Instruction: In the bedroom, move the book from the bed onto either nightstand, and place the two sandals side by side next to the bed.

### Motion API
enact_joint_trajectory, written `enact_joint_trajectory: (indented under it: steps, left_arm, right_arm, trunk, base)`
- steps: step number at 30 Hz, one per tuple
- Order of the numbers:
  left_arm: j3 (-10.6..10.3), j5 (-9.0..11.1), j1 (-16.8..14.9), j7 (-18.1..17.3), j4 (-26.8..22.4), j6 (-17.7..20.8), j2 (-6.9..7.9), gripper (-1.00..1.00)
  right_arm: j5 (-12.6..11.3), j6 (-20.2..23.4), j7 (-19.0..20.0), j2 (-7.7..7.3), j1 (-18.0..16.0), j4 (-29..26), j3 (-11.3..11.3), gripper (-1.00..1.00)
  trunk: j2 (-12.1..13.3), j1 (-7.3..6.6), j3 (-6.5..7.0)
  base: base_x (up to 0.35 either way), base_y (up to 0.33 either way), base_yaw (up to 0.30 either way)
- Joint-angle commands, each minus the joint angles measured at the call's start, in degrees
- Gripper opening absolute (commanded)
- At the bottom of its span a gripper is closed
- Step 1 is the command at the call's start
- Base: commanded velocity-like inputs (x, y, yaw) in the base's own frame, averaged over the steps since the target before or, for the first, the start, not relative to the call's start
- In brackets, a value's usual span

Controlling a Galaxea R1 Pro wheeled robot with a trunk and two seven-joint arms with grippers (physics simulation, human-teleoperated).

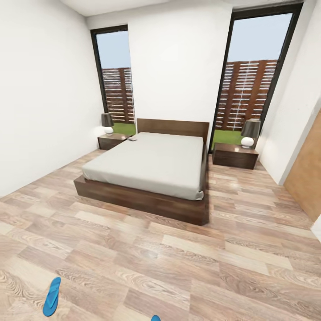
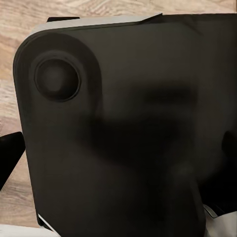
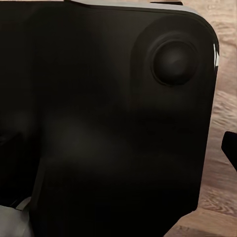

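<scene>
The bed (image 1: 151,167) stands in the middle of the room, its dark headboard against the far wall. A small thin object, probably the book (image 1: 132,138), lies on the mattress at the far left corner; its cover is too small to read. A nightstand (image 1: 111,141) sits to the bed's left and another nightstand (image 1: 235,157) to its right. One blue sandal (image 1: 51,296) lies on the floor at the near left. The tip of the second sandal (image 1: 155,318) shows at the bottom edge. My left gripper (image 2: 118,163) and right gripper (image 3: 118,148) face my dark body, one finger (image 2: 9,159) at the frame edge.
Each nightstand carries a lamp (image 1: 107,123), (image 1: 249,132). Tall windows (image 1: 115,76) flank the headboard. A brown door (image 1: 307,178) is at the right wall. Wood-plank floor (image 1: 178,267) stretches between me and the bed.
</scene>
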Motion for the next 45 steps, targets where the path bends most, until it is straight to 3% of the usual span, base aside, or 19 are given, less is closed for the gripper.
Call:
enact_joint_trajectory:
  steps: [1,13,45]
  left_arm:
    - [-0.06,-0.04,-0.02,-0.1,0.04,-0.2,0.01,1.0]
    - [-0.06,-0.04,-0.02,-0.17,0.04,-0.2,0.01,1.0]
    - [-0.06,-0.13,-0.02,-0.02,0.04,-0.2,-0.03,1.0]
  right_arm:
    - [0.0,-0.14,0.06,0.0,-0.01,-0.01,-0.03,1.0]
    - [0.03,-0.11,0.06,0.0,-0.01,-0.01,-0.03,1.0]
    - [0.05,-0.1,0.06,0.0,-0.01,-0.01,-0.02,1.0]
  trunk:
    - [-0.02,0.0,-0.05]
    - [-0.02,0.0,-0.05]
    - [-0.02,0.0,-0.05]
  base:
    - [0.0,0.0,-0.257]
    - [0.0,0.001,-0.177]
    - [0.011,0.087,-0.024]
